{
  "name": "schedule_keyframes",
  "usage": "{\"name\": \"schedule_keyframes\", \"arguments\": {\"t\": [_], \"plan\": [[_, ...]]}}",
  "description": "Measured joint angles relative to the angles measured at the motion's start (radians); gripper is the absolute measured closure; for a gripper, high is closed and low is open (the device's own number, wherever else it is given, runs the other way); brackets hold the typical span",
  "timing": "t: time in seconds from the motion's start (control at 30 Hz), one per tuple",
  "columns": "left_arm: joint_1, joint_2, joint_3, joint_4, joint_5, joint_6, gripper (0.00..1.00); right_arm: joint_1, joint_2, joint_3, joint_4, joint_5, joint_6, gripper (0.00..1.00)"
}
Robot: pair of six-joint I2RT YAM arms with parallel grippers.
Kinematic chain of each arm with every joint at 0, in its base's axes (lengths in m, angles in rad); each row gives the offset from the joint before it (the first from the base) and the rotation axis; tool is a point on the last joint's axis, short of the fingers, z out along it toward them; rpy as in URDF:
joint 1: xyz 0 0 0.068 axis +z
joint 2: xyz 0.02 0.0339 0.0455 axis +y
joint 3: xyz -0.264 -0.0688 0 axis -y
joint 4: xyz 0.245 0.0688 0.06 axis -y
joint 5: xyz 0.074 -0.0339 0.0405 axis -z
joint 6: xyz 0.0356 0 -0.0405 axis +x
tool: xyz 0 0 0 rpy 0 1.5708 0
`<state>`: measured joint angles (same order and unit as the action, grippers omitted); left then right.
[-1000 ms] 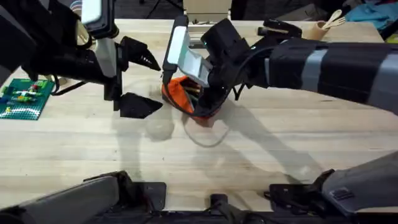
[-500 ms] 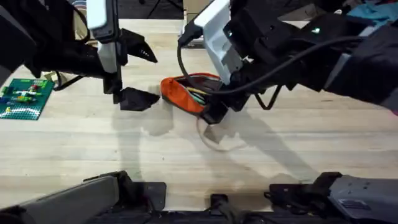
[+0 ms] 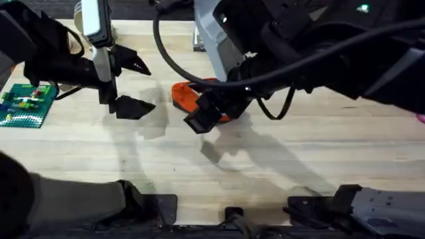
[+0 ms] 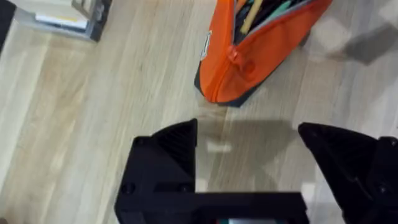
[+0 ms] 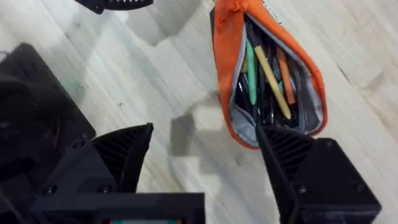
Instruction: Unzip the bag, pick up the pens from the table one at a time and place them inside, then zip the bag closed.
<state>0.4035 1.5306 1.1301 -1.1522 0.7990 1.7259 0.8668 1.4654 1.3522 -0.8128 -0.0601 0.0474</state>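
The orange bag [image 5: 227, 56] lies unzipped on the wooden table [image 3: 279, 166], its mouth gaping. Several pens rest inside it, among them a yellow pen [image 5: 271, 79], a green one [image 5: 250, 70] and an orange one [image 5: 283, 67]. My right gripper [image 5: 205, 163] hovers open above the bag's near end with nothing between its fingers. In the overhead view the right arm covers most of the bag [image 3: 184, 97]. To the left of the bag my left gripper [image 3: 133, 85] is open and empty. The left wrist view shows the bag's closed end [image 4: 231, 68] just beyond the left gripper [image 4: 249, 158].
A green brick baseplate [image 3: 26, 103] lies at the table's left edge. A stack of flat items [image 4: 62, 17] sits at the back of the table. Bare wood stretches across the front and right.
My right arm has risen off the bag toward the camera, its gripper now above the bag's near end. The left gripper has drifted left, away from the bag.
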Motion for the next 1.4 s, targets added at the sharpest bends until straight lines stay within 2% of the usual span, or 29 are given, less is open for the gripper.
{"name": "schedule_keyframes", "arguments": {"t": [0.17, 0.37, 0.67, 1.4], "plan": [[0.049, 0.111, 0.0, 0.001, 0.008, 0.056, 0.007, 0.047, 0.0, 0.037, 0.005, 0.019, 0.096, 0.004], [0.067, 0.212, 0.0, 0.003, 0.087, 0.102, 0.007, 0.075, 0.0, 0.074, 0.047, 0.019, 0.235, 0.003], [0.067, 0.219, 0.0, 0.001, 0.132, 0.116, 0.007, 0.075, 0.0, 0.074, 0.053, 0.019, 0.276, 0.003], [0.067, 0.219, 0.0, 0.001, 0.144, 0.119, 0.007, 0.073, 0.0, 0.074, 0.05, 0.007, 0.316, 0.004]]}}
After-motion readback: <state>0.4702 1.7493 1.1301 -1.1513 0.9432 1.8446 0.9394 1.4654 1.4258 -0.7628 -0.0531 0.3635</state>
